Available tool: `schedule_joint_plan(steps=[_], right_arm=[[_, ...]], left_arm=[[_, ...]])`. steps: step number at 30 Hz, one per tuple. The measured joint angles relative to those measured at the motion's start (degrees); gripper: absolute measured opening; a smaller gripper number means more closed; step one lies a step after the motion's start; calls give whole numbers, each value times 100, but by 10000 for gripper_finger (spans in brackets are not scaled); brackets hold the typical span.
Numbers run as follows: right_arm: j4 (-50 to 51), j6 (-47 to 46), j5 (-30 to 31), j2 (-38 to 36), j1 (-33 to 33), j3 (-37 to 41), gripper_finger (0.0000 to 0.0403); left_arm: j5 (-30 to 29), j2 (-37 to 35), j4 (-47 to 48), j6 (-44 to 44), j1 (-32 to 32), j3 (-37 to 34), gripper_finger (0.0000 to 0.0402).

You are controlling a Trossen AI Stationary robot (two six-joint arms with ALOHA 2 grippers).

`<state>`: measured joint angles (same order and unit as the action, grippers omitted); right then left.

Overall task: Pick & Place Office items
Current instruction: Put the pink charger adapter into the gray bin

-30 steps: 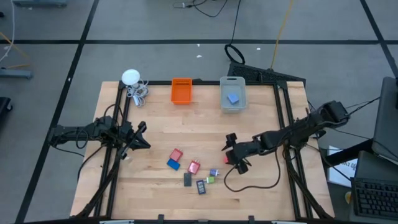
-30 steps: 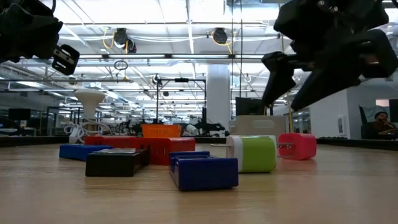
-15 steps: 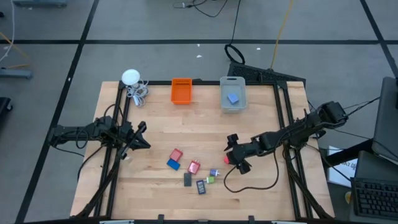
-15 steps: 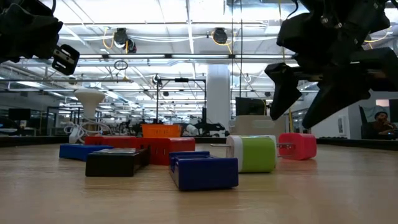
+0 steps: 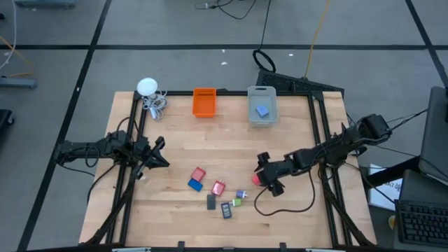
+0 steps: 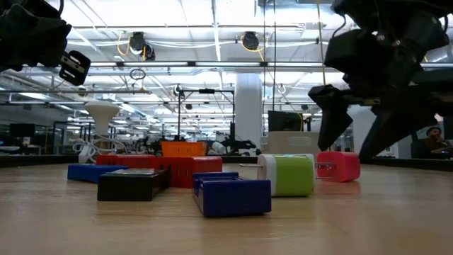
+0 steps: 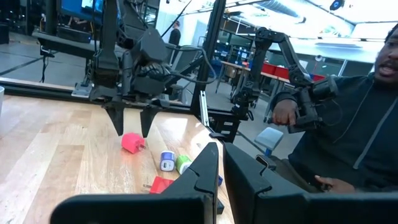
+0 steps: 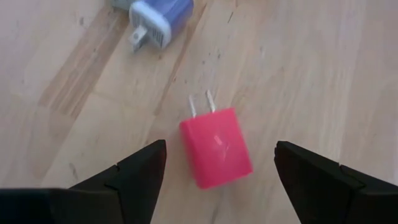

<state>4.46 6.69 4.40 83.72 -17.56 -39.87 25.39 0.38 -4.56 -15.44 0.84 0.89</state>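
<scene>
Your right gripper (image 8: pixel 214 163) hovered with jaws spread either side of the pink charger (image 8: pixel 216 147), whose skewed lie risked a corner-pinch that could squirt it away.

Floor (image 5: pixel 175 66): grey, smooth, crossed by dark straight lines, seen around the table on all sides. Loose cables (image 5: pixel 262 31) trail across it beyond the table's far edge. Table top (image 5: pixel 182 133): light wood planks within a black frame.

Room beyond the table: large open hall. Ceiling (image 6: pixel 198 21) white, with long strip lights and beams; two round fixtures (image 6: pixel 249 41) hang from a rail. One white column (image 6: pixel 248 106) stands mid-room. Further benches and dark frames fill the distance.

A person in a dark hooded top (image 7: pixel 354 137) sits beside the table's edge
</scene>
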Motion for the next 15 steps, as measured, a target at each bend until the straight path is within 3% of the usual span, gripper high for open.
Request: schedule_joint_plan(steps=[9, 15], right_arm=[[-1035, -8, -12, 0, 37, 517, 281], [-1186, -240, -13, 0, 149, 637, 281]], left_arm=[[2, 0, 1, 0, -1, 0, 24], [0, 0, 0, 0, -1, 0, 24]])
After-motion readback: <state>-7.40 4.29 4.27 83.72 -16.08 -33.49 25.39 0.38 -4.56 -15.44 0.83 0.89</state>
